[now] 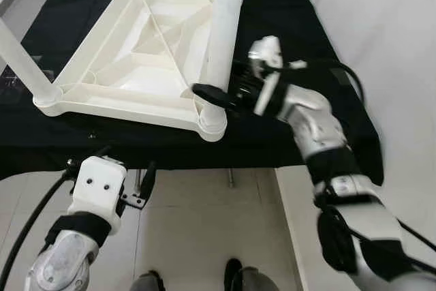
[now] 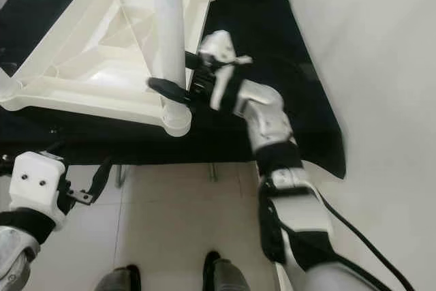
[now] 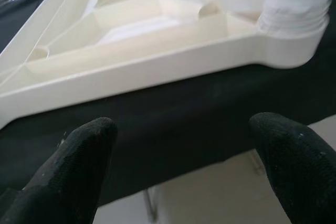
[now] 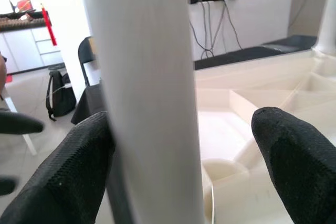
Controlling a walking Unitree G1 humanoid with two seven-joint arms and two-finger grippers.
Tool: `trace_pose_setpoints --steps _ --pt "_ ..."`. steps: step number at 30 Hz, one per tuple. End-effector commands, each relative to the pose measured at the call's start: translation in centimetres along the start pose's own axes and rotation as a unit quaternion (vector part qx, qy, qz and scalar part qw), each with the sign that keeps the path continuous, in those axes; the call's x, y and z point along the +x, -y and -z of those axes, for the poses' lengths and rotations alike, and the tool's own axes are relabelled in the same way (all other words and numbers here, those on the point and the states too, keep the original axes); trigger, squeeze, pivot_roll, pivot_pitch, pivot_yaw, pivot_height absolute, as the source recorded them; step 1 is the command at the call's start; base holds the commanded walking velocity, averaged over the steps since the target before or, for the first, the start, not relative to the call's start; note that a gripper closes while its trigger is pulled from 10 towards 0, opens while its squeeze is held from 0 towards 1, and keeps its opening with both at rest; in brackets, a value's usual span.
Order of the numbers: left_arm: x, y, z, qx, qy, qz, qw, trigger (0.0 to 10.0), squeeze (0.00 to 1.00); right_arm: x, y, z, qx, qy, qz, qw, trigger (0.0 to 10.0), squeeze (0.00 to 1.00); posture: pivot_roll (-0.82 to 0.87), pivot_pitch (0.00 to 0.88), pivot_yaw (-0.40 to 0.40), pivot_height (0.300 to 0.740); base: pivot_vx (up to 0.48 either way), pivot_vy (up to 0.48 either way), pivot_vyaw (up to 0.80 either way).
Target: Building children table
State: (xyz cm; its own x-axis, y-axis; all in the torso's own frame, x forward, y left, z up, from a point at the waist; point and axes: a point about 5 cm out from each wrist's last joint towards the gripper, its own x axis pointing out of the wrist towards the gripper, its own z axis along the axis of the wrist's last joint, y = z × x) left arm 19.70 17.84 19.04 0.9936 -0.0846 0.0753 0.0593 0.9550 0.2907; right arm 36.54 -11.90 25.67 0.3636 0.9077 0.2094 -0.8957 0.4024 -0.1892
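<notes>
Straddling corner leg, right gripper, fingers apart.

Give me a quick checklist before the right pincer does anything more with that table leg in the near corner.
1. Tabletop lies upside down on the black cloth: ok.
2. Near-corner leg stands upright in its socket: ok; fully seated: cannot tell.
3. Right pincer straddles that leg: ok. One finger touches it, the other finger stands apart, so no firm grip: not ok.
4. Left pincer is open, low in front of the table's edge, holding nothing: ok.
5. Leg at the left corner is in place: ok.
6. Tabletop braced against sliding: not ok, nothing holds it.
</notes>
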Motion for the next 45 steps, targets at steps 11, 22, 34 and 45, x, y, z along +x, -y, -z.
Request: trace_pose_setpoints --steps 11,22,34,45 --pt "1.3 -0.2 2.9 -0.005 -0.044 -0.01 0.999 10.0 0.0 -4.6 -3.2 3.9 0.015 -0.035 0.193 0.981 10.0 0.0 0.08 0.153 -0.041 0.74 0.0 0.0 0.0" --pt "2.8 2.7 4.1 -0.013 -0.044 0.043 0.998 10.0 0.0 -9.8 -9.2 8.9 0.042 -0.17 0.421 0.89 10.0 0.0 0.04 0.123 -0.024 0.74 0.0 0.278 0.0" --pt "3.4 4.3 5.1 -0.027 -0.046 0.062 0.997 10.0 0.0 -9.4 -9.4 9.2 -0.003 -0.208 0.464 0.861 10.0 0.0 0.05 0.056 -0.022 0.74 0.0 0.48 -0.6" --pt "4.3 4.7 5.6 -0.064 -0.029 0.074 0.995 10.0 0.0 -8.6 -8.4 9.4 -0.017 -0.217 0.472 0.854 10.0 0.0 0.03 0.0 -0.021 0.74 0.0 0.087 0.0"
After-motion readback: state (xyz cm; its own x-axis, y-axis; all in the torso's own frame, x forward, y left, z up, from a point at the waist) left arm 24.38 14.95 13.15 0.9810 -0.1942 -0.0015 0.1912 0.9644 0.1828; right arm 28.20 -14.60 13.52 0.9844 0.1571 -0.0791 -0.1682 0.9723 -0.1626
